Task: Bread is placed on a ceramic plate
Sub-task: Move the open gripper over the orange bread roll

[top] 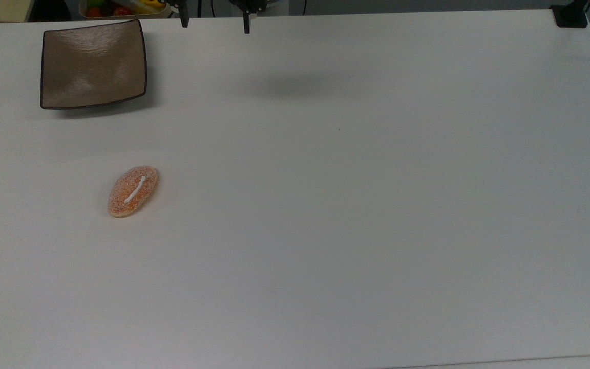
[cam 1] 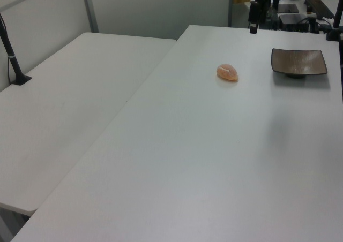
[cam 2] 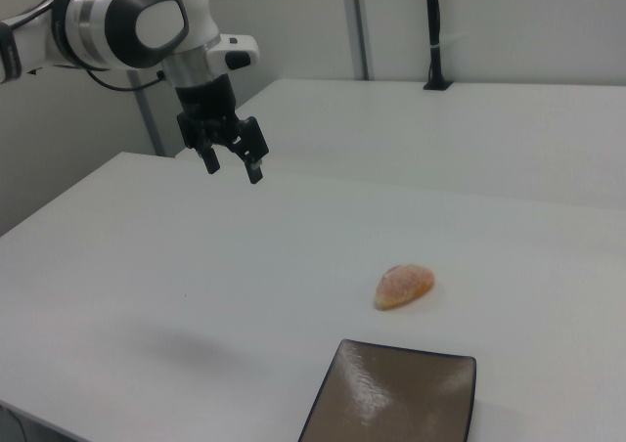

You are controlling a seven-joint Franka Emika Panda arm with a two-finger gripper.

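On the white desk [top: 356, 215] the small oval orange-brown bread [top: 132, 190] is laid, well apart from the empty square glossy brown ceramic plate [top: 92, 64]. The black hand [cam 2: 232, 160] is held released above the desk.

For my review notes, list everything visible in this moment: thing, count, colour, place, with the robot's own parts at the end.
bread: one, orange-brown with a white stripe, lying on the table apart from the plate.
ceramic plate: one, glossy brown with a dark rim, near the far left corner in the top view, nothing on it.
fruit container: one, holding red and yellow items, at the top view's upper edge behind the plate.
table: one, white, carrying the bread and plate.
second table: one, white, on the left view's left.
black post: one, clamped to the second table.
robot arm: one, white and black.
gripper: one, black, open, raised above the table.
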